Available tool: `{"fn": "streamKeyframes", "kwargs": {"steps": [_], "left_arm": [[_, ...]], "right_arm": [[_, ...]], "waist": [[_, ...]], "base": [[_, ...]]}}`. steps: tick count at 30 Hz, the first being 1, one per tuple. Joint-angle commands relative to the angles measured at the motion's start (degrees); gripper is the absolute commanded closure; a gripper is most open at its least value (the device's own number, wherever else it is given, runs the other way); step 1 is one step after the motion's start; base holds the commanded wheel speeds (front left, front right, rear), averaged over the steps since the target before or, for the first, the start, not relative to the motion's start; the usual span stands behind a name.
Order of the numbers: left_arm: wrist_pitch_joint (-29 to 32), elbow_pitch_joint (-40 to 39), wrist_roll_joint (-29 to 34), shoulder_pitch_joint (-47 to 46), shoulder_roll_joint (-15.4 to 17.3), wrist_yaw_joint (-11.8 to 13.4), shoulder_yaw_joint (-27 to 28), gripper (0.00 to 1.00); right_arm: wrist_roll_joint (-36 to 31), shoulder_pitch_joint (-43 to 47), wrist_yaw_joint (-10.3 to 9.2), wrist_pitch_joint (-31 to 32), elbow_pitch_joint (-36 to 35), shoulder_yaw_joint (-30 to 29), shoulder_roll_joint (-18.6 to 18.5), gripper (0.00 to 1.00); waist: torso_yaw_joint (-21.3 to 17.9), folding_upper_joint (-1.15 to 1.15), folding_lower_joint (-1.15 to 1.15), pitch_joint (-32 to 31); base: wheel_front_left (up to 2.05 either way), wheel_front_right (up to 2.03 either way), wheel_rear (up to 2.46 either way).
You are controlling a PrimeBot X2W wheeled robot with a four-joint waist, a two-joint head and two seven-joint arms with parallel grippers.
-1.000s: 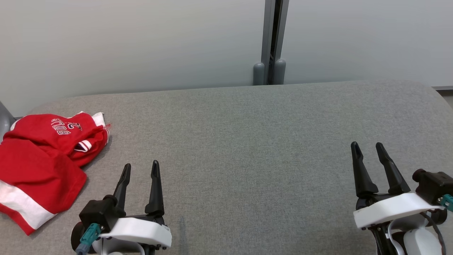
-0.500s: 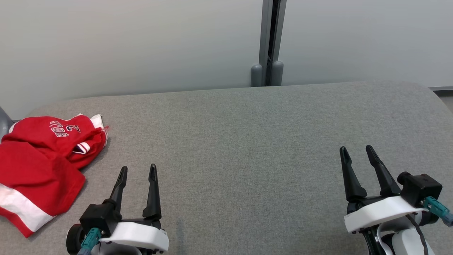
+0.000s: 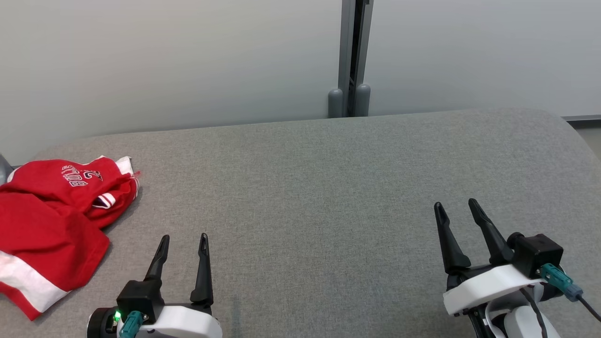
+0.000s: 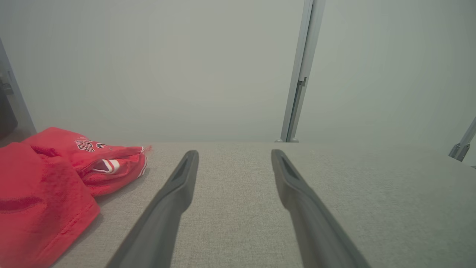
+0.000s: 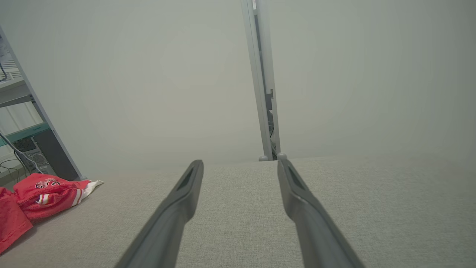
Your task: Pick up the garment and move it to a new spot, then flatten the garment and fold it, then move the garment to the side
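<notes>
Lying crumpled on the grey padded surface (image 3: 305,188), the garment (image 3: 47,225) sits off to the outer side of the left gripper (image 3: 183,236). It is near the gripper but apart from it, with a strip of bare surface between its closest red fold and the gripper's outer finger. The left gripper has its two dark fingers spread wide with nothing between them. They point away from the robot, well above the surface, not touching it. In the left wrist view the garment bunches up to the left of the fingers and partly ahead of their tips. Its lettering (image 4: 87,145) is on the farther hump, and a bit of red-white striped trim (image 4: 108,165) shows in a fold facing the gripper. A white band (image 3: 23,277) crosses the part of the garment that lies beside the gripper's base. The right gripper (image 3: 455,203) is well apart from the garment, beyond the left gripper. It too gapes fully and holds nothing, and in its wrist view the garment appears small, far to the left of its fingers. Ahead of both grippers and between them, past the surface's far edge, a grey post (image 3: 350,56) stands against a pale wall (image 3: 188,61).
</notes>
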Motion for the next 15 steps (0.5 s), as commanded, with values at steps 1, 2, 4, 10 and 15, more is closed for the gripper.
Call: {"fn": "streamKeyframes", "kwargs": {"steps": [1,2,4,10,15], "left_arm": [[-0.39,0.11,0.92,0.08,0.27,-0.36,0.22,0.00],[-0.45,0.38,1.17,0.13,0.28,-0.39,0.19,0.00],[-0.52,0.69,1.89,0.11,0.29,-0.52,0.20,0.00],[-0.74,2.11,4.23,0.12,0.32,-0.20,0.03,0.00],[-0.77,2.80,4.23,-0.07,0.31,-0.53,0.04,0.00]], "right_arm": [[-1.09,-0.89,0.11,-0.73,0.22,0.35,-0.19,0.00],[-1.31,-1.03,0.11,-0.76,0.48,0.61,-0.20,0.00],[-1.62,-1.16,0.11,-1.16,0.99,0.97,-0.19,0.00],[-2.63,-1.92,0.12,-1.92,2.35,1.73,-0.17,0.00],[-2.41,-2.17,0.11,-2.13,3.26,2.01,-0.16,0.00]], "waist": [[-0.05,0.00,0.00,-0.05],[-0.09,0.00,0.00,-0.09],[-0.16,0.00,0.00,-0.14],[-0.32,0.00,0.00,-0.07],[-0.33,0.00,0.00,0.04]], "base": [[0.00,0.00,0.00],[0.00,0.00,0.00],[0.00,0.00,0.00],[0.00,0.00,0.00],[0.00,0.00,0.00]]}}
